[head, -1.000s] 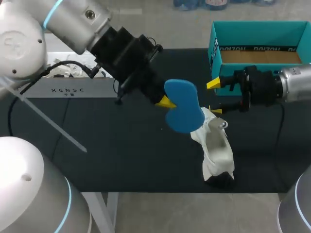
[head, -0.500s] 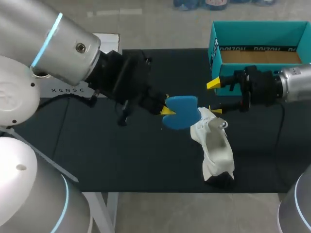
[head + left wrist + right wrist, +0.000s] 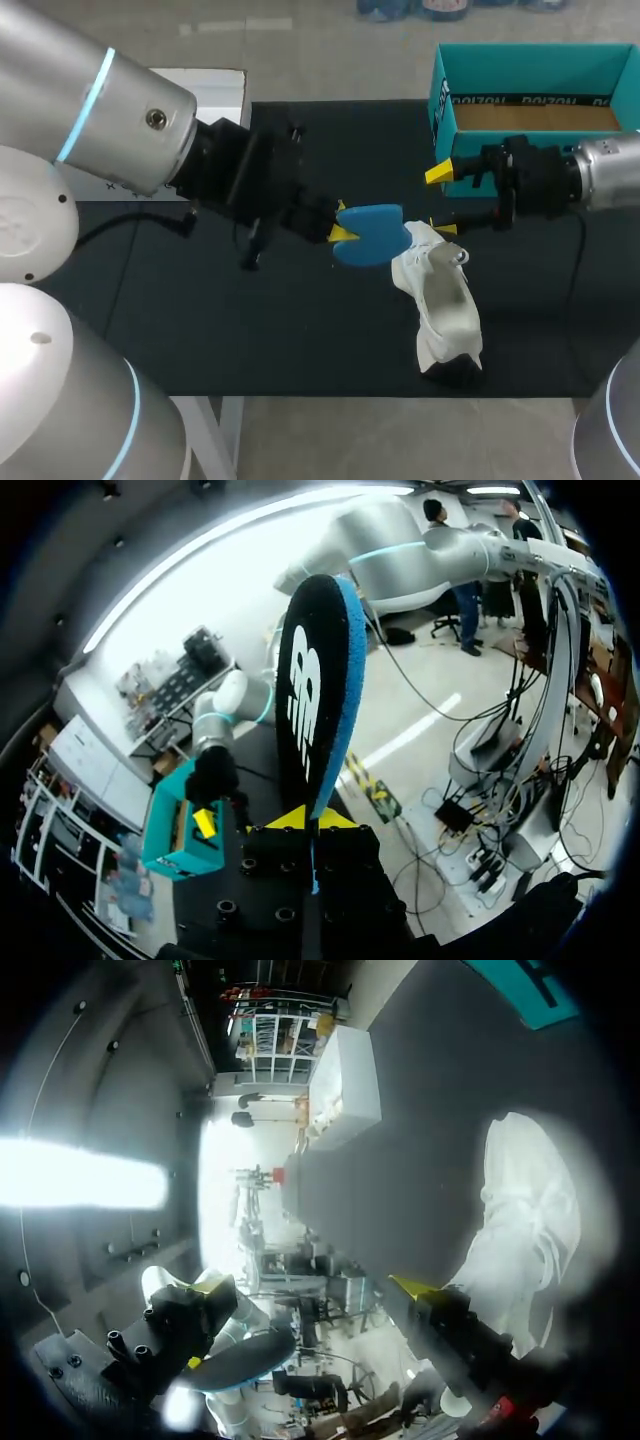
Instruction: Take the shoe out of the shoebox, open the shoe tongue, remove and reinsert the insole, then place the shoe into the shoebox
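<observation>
Your left jaws are clenched on the blue insole (image 3: 372, 235) by one end only. It hangs in the air beside the white shoe (image 3: 445, 300), free end well above it. The shoe lies on the tabletop (image 3: 250, 330), outside the teal shoebox (image 3: 445, 95), which sits beyond the shoe. Your right jaws stand released, tips wide apart, one tip just by the shoe's collar, nothing gripped.

Risks, imo:
- Shoe is unheld. Push the insole in w/o bracing and the shoe prob. skids or rolls. The nearest tabletop edge is close to it, so it could go over.
- One-end grip = long lever. Insole may pivot or slip in the jaws, or buckle vs. the collar/tongue instead of sliding in flat.
- The upper looks slumped; can't tell if the opening is wide enough, so the free end could snag.
- Right tip sits close to the entry path; insole or left jaws could clip it.

Print: white lettering on the shoebox wall facing the shoe, and a white logo on the insole's black underside (left wrist view). Not spelling either out.
</observation>
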You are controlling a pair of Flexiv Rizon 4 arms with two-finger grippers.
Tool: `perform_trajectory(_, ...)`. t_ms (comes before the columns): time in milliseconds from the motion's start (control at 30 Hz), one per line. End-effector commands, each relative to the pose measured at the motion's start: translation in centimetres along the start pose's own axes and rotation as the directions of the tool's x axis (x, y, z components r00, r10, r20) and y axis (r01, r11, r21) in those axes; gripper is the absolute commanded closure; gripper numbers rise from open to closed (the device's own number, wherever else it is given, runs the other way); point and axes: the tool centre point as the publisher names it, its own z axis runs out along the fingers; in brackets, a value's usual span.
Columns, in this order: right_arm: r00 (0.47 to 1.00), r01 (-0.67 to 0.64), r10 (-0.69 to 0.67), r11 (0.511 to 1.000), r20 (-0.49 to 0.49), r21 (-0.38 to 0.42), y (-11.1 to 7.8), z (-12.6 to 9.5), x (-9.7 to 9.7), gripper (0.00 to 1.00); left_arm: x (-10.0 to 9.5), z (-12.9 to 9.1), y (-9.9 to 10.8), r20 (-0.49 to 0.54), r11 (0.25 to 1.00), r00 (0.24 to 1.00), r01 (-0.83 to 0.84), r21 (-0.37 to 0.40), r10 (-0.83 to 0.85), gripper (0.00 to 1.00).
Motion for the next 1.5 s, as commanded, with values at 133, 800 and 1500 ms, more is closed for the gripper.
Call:
perform_trajectory(133,1.000,0.000,0.000,1.000,0.001,-0.002,0.0,0.1,0.0,0.00,-0.1,0.1,0.0,-0.001,1.000,1.000,-0.001,0.001,0.001,1.00)
perform_trajectory(800,1.000,0.000,0.000,1.000,0.001,-0.002,0.0,0.1,0.0,0.00,7.1,4.0,0.6,0.183,0.957,0.940,-0.290,-0.024,0.289,1.00)
perform_trajectory(1500,1.000,0.000,0.000,1.000,0.001,-0.002,0.0,0.1,0.0,0.00,6.2,4.9,2.3,0.456,0.918,0.813,-0.396,-0.025,0.363,1.00)
